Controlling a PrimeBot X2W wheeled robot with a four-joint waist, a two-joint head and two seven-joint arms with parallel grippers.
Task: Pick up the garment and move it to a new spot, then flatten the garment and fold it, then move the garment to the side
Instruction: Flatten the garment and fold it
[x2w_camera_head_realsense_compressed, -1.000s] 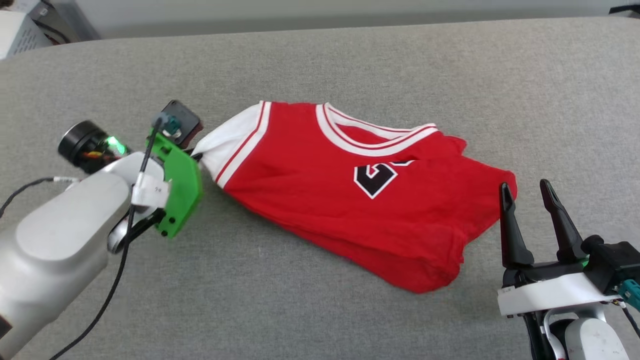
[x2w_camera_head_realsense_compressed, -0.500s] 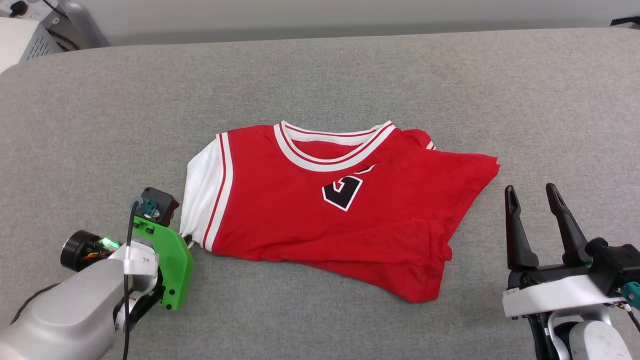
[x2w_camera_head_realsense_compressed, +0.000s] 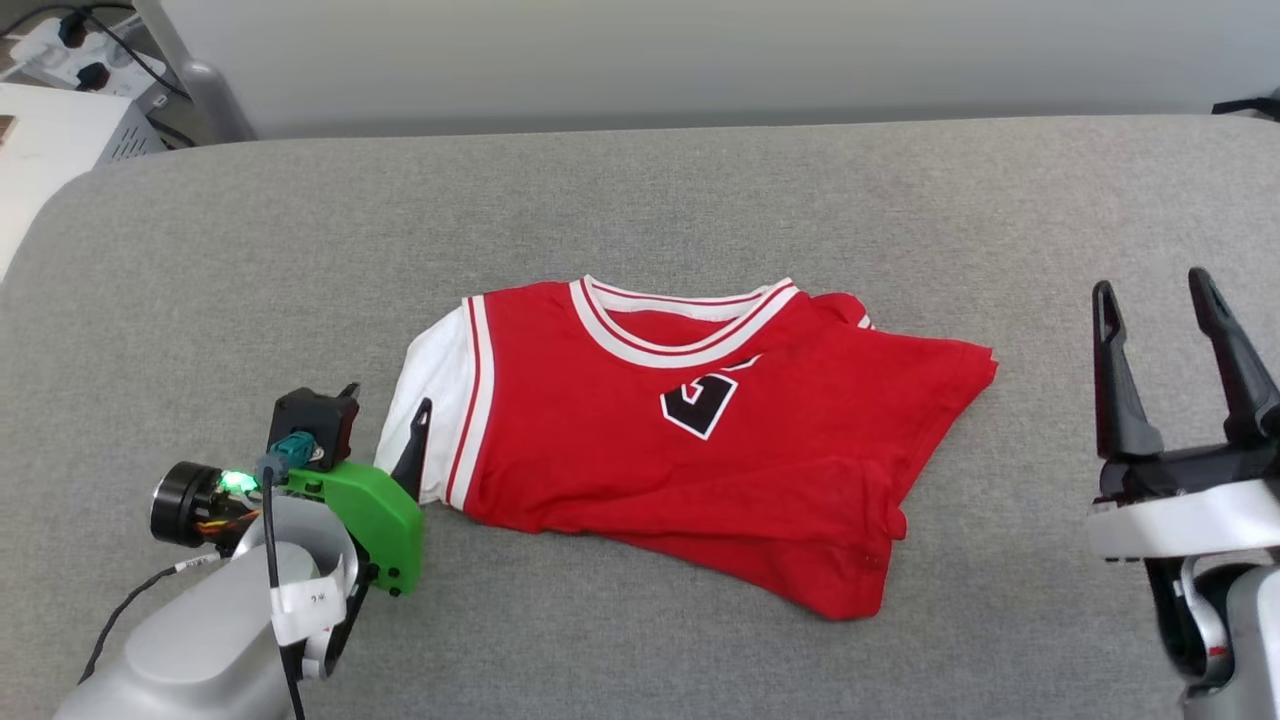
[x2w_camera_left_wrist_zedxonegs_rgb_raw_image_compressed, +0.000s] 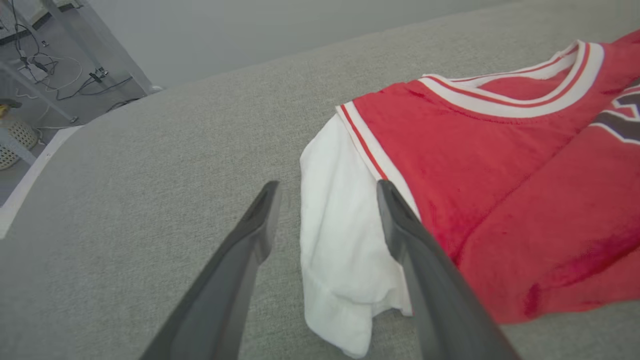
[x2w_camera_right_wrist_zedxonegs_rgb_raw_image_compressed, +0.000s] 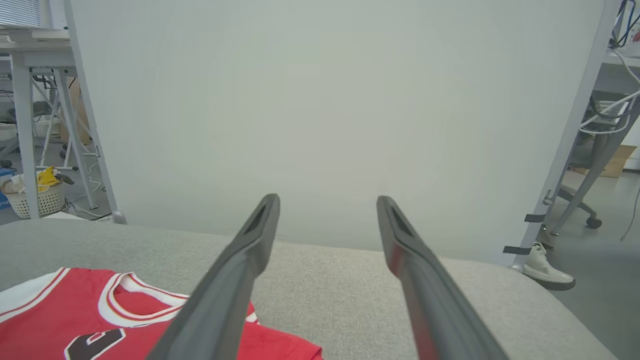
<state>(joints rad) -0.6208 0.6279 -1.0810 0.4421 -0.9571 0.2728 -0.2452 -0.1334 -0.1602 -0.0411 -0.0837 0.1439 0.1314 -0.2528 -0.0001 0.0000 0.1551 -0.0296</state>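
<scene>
The garment (x2w_camera_head_realsense_compressed: 700, 440), a red jersey shirt with a white sleeve at its left end, lies folded and rumpled mid-table, its black number half covered by a red fold. My left gripper (x2w_camera_head_realsense_compressed: 385, 420) is open at the sleeve's edge. In the left wrist view the left gripper (x2w_camera_left_wrist_zedxonegs_rgb_raw_image_compressed: 327, 186) straddles the white sleeve (x2w_camera_left_wrist_zedxonegs_rgb_raw_image_compressed: 340, 240), which rests loose on the cloth surface between the spread fingers. My right gripper (x2w_camera_head_realsense_compressed: 1150, 285) stands open to the right of the garment, apart from it. The right gripper (x2w_camera_right_wrist_zedxonegs_rgb_raw_image_compressed: 326, 199) holds nothing, with the garment (x2w_camera_right_wrist_zedxonegs_rgb_raw_image_compressed: 125, 320) low at the left of the right wrist view.
The grey padded table (x2w_camera_head_realsense_compressed: 640, 200) extends around the garment. A white backdrop panel (x2w_camera_right_wrist_zedxonegs_rgb_raw_image_compressed: 325, 100) stands behind the far edge. A white box with cables (x2w_camera_head_realsense_compressed: 60, 130) sits off the far-left corner. A basket (x2w_camera_right_wrist_zedxonegs_rgb_raw_image_compressed: 35, 197) and a person's shoe (x2w_camera_right_wrist_zedxonegs_rgb_raw_image_compressed: 542, 267) are on the floor beyond.
My left gripper dragged the garment by its sleeve toward the near left, then opened and let the sleeve go. The head view has tilted. The right gripper sits higher in the view, still open.
</scene>
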